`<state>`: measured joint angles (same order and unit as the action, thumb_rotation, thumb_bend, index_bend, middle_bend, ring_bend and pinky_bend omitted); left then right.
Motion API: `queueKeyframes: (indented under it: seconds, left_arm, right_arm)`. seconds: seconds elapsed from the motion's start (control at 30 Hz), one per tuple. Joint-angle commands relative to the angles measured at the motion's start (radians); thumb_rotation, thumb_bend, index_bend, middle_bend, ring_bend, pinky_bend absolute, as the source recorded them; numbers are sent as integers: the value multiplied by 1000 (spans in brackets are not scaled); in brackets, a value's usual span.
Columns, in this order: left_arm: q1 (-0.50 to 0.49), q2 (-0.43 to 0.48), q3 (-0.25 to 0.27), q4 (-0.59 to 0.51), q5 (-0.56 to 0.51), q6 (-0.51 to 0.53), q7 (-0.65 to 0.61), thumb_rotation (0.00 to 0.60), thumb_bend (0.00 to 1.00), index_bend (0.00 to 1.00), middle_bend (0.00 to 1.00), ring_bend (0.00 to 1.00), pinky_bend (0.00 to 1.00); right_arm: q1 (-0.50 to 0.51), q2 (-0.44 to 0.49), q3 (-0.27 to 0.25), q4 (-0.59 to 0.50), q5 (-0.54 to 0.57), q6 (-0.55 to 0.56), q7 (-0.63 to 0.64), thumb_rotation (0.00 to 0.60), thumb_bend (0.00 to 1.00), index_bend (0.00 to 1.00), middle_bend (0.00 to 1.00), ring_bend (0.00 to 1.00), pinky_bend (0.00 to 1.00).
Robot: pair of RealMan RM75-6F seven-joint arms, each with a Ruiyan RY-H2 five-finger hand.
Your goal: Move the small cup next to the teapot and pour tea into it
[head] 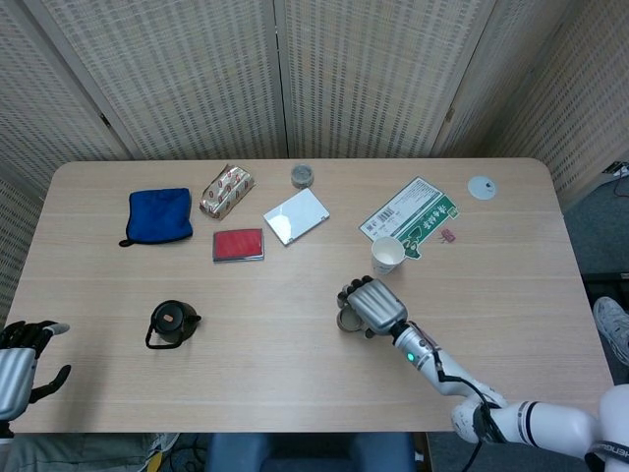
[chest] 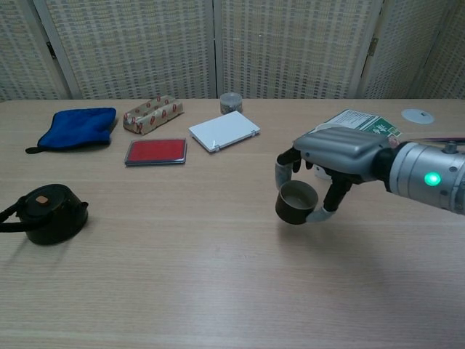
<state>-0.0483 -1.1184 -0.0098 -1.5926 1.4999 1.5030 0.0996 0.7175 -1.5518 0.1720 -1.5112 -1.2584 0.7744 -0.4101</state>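
- The right hand (chest: 330, 156) grips the small cup (chest: 296, 202) from above, a finger on its left side and the thumb on its right, just off the table (chest: 218, 291).
- Cup and hand are near the table's middle, just in front of the paper cup (head: 386, 255).
- The teapot (chest: 45, 213) stands well apart at the near left, with bare wood between.
- The left hand (head: 22, 359) hangs off the near left edge, fingers spread, holding nothing.

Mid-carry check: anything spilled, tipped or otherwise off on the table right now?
Nothing stands out. The right robot hand holds the small cup upright, the teapot stands upright with its lid on, and no spill shows on the table.
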Motion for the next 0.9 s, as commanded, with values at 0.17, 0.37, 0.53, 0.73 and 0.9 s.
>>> queueKeyframes:
  seconds: [0.17, 0.37, 0.53, 0.73, 0.9]
  left_arm:
    - [3, 5, 1, -6, 1, 3, 8, 600, 282, 289, 256, 236, 128]
    - [4, 8, 1, -9, -4, -1, 14, 600, 281, 289, 256, 236, 128]
    - [4, 10, 1, -11, -7, -5, 18, 600, 281, 289, 256, 236, 128]
    - [10, 11, 3, -8, -9, -2, 18, 600, 282, 289, 256, 236, 128]
    - [17, 11, 5, -5, -13, 3, 16, 600, 282, 289, 256, 236, 128]
  right_arm:
    - [141, -88, 64, 50, 112, -81, -82, 600, 199, 515, 345, 268, 313]
    - [252, -172, 92, 131, 193, -119, -132, 600, 199, 515, 345, 268, 313]
    - [335, -237, 94, 202, 261, -145, -178, 600, 200, 515, 345, 268, 313]
    - [427, -314, 88, 301, 364, -162, -233, 600, 200, 515, 341, 271, 313]
    - [475, -355, 81, 353, 416, -163, -247, 600, 199, 515, 326, 273, 313]
